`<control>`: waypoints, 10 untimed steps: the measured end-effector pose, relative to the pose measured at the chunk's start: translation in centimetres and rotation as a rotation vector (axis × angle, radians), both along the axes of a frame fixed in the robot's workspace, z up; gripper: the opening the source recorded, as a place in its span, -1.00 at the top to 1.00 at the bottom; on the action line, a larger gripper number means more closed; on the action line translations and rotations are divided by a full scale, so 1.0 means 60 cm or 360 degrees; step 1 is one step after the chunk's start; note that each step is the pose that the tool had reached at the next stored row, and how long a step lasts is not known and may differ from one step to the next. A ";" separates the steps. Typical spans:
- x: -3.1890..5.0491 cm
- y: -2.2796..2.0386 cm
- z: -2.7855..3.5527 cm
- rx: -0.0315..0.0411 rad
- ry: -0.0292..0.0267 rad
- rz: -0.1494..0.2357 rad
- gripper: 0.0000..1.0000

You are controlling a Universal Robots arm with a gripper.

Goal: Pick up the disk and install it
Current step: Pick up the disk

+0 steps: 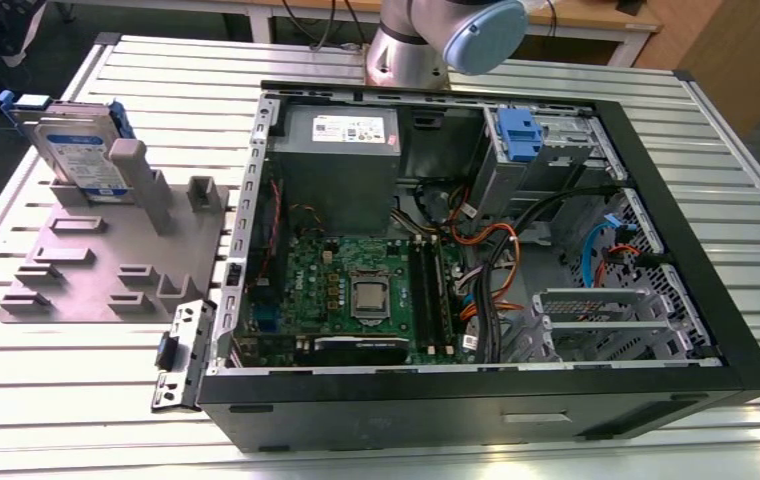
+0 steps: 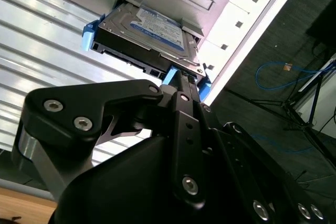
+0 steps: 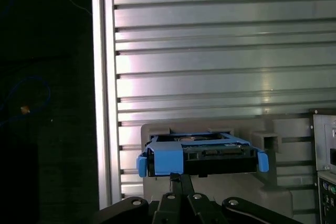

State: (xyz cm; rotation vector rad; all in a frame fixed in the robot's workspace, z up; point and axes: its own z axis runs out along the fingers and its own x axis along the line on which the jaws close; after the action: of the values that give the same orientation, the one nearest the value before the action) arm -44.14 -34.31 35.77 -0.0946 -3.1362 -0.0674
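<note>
1. Gripper (image 3: 181,177) fingers lie pressed together with nothing between them. In both wrist views they point toward the blue end of the disk (image 3: 202,153) without touching it.
2. The disk stands on end in a slot of the grey fixture (image 1: 100,270), outside the case at the exterior view's left. Its blue end is uppermost and its white-and-blue label faces outward.
3. The fixture is a flat grey plate with several raised posts and pockets. The disk is propped between two of the posts, and the other pockets hold nothing.
4. Just beside the fixture, the computer case (image 1: 487,400) lies open on the slatted metal table (image 1: 87,400).
5. Inside the case are a grey power supply (image 1: 340,150), a green motherboard (image 1: 353,280) and bundles of orange, black and blue cables (image 1: 487,250).
6. A blue-tabbed carrier (image 1: 520,135) sits in a drive bay next to the power supply.
7. The arm (image 1: 447,35) rises behind the case's far wall.
</note>
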 end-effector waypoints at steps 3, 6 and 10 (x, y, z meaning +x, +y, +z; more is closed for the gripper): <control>0.000 0.0000 0.000 0.0000 0.00001 0.0028 0.79; 0.000 0.0000 0.000 0.0000 0.00000 0.0064 0.79; 0.000 0.0000 0.000 0.0000 0.00000 0.0142 0.79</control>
State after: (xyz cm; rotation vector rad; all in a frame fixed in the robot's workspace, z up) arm -44.14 -34.31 35.77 0.0453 -3.1354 -0.0670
